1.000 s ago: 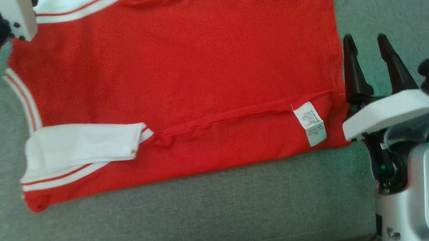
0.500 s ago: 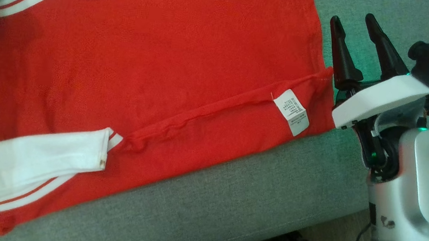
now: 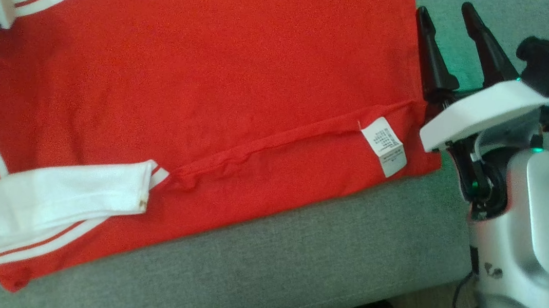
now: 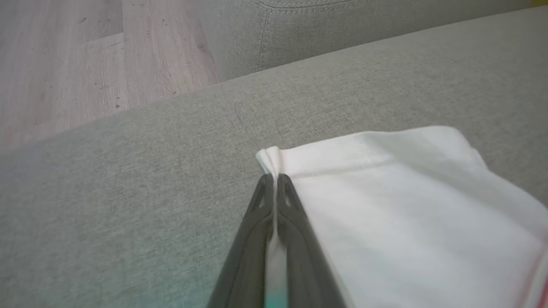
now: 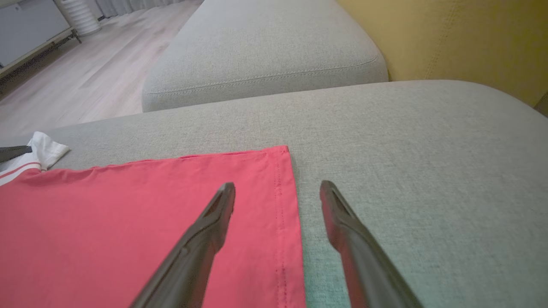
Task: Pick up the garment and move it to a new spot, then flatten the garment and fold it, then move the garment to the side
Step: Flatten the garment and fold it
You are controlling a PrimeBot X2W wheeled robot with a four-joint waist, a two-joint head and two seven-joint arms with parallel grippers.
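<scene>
Head view: the red garment (image 3: 221, 81) lies flat on the grey sofa (image 3: 292, 269), short of its front edge. The right gripper (image 3: 443, 10) stands beside the hem (image 3: 409, 61), jaws wide.
Left wrist view: the left gripper (image 4: 274, 179) pinches the garment's white sleeve (image 4: 406, 205), jaws closed.
Right wrist view: the wide jaws straddle the hem.

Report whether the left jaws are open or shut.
Shut: the left gripper pinches the white sleeve, no gap between the jaws.
</scene>
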